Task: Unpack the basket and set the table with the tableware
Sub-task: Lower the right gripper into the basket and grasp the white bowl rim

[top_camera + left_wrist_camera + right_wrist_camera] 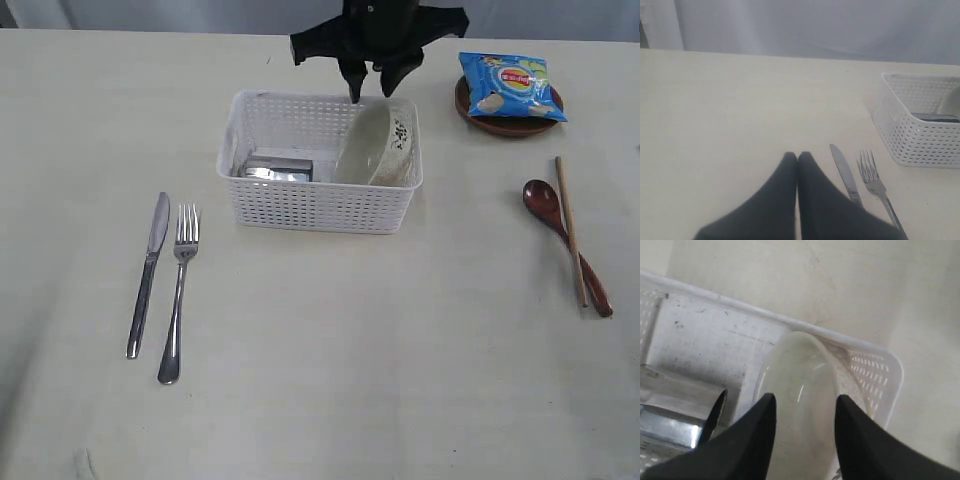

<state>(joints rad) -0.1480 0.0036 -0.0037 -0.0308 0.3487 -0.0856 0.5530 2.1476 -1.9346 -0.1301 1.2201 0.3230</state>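
The white perforated basket [320, 205] stands mid-table, holding a cream bowl [377, 145] tipped on its side against the right wall and a steel mug [275, 169] lying at the left. My right gripper [372, 82] hangs open just above the basket's far rim, over the bowl [802, 390]; the mug [675, 415] lies beside it. Left of the basket lie the steel knife [148, 272] and fork [178, 290]. My left gripper [797, 156] is shut and empty, held up and back from the knife [845, 175] and fork [875, 180].
At the far right a brown round plate [490, 122] carries a blue chip bag [510, 86]. Below it lie the reddish-brown wooden spoon [565, 243] and wooden chopsticks [571, 228]. The cream tabletop [330, 370] stretches around everything.
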